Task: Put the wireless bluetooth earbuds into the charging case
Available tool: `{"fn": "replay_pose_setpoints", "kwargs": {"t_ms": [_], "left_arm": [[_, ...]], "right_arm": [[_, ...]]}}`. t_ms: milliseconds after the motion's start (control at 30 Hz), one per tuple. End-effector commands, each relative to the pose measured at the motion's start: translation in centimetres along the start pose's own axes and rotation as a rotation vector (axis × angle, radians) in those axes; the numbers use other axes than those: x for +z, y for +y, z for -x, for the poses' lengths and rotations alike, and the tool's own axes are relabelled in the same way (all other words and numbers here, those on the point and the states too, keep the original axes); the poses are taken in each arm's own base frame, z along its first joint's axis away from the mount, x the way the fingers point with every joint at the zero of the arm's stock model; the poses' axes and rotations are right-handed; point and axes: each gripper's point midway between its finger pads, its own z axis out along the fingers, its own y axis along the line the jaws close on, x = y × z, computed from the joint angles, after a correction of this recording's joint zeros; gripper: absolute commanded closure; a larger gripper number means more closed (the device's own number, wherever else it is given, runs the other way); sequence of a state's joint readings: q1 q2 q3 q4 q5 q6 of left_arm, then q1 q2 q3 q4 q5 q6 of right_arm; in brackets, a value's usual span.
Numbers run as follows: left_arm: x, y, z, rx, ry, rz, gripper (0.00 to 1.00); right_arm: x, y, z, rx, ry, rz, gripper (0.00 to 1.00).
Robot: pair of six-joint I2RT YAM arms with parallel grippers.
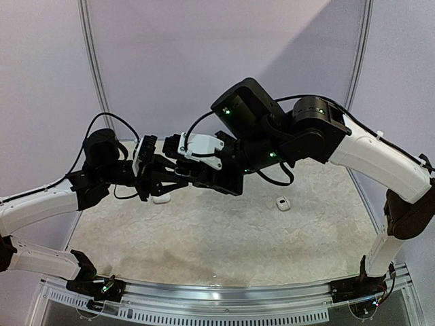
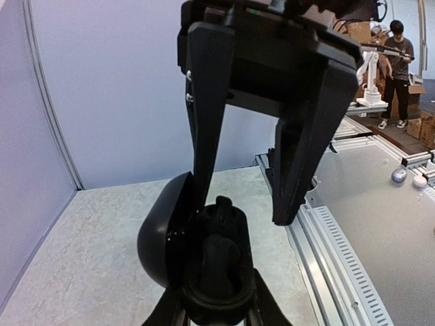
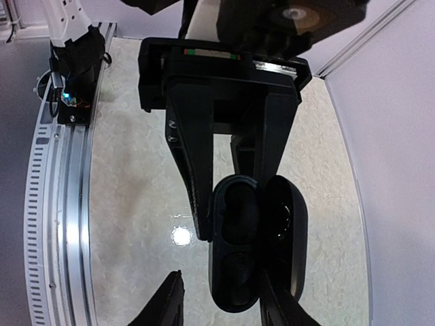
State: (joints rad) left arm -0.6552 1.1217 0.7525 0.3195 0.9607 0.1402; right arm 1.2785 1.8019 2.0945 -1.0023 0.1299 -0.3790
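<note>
The left gripper [image 2: 217, 311] clamps an open, glossy black oval plastic charging case [image 2: 162, 239] above the pale table, just left of its middle. The case's long axis runs straight out from that gripper, with the lid swung sideways. A rounded black earbud [image 2: 221, 212] sits inside, just below the right gripper [image 2: 243, 212], whose jaws are parted and empty.

The black charging case [image 2: 217, 272] and the left claw [image 2: 217, 314] are running off the left wrist view's lower edge, and the case's dark wells are blurring together. From above, the right wrist [image 1: 200, 151] is covering the case. A white piece [image 1: 282, 202] on the desk [image 1: 224, 238] is appearing too small to name.
</note>
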Motion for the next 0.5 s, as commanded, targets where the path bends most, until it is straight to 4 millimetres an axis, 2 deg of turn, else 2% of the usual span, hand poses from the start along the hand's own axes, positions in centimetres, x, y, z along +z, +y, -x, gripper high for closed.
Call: {"fn": "replay_pose_setpoints", "kwargs": {"t_ms": [0,67,100,167,200,233,267,300,333,400,433,467], "left_arm": [[0.0,-0.6,-0.9,-0.062,0.018,0.013,1.0],[0.0,0.1,-1.9,-0.1,0.046,0.053,1.0],[-0.1,0.5,-2.4,-0.107,0.059,0.073,1.0],[-0.2,1.1,-3.1,-0.074,0.084,0.115,1.0],[-0.3,1.6,-3.3,-0.037,0.098,0.141,1.0],[-0.4,2.2,-3.4,0.013,0.112,0.173,1.0],[-0.5,2.6,-3.4,0.074,0.125,0.197,1.0],[-0.6,3.0,-3.5,0.154,0.141,0.215,1.0],[-0.7,3.5,-3.2,0.226,0.148,0.238,1.0],[-1.0,4.8,-2.5,0.309,0.16,0.299,1.0],[-1.1,5.3,-2.0,0.327,0.16,0.323,1.0],[-1.2,5.7,-1.6,0.331,0.155,0.345,1.0]], "right_arm": [[-3.3,-2.0,2.4,0.054,-0.122,-0.073,0.6],[-5.2,-2.0,4.5,0.077,-0.235,-0.055,0.58],[-6.7,-2.0,5.7,0.09,-0.311,-0.04,0.57],[-9.0,-2.1,8.0,0.11,-0.473,-0.008,0.55],[-10.7,-2.9,8.7,0.138,-0.55,-0.017,0.54],[-10.8,-4.1,8.6,0.181,-0.581,-0.047,0.54],[-10.8,-6.2,8.1,0.282,-0.602,-0.11,0.53],[-10.0,-8.4,6.8,0.375,-0.586,-0.189,0.52],[-9.0,-9.8,5.6,0.434,-0.549,-0.268,0.52],[-7.0,-12.2,3.2,0.514,-0.439,-0.427,0.52],[-4.9,-12.8,1.8,0.538,-0.36,-0.481,0.52],[-4.3,-13.4,1.2,0.57,-0.319,-0.529,0.51]]}}
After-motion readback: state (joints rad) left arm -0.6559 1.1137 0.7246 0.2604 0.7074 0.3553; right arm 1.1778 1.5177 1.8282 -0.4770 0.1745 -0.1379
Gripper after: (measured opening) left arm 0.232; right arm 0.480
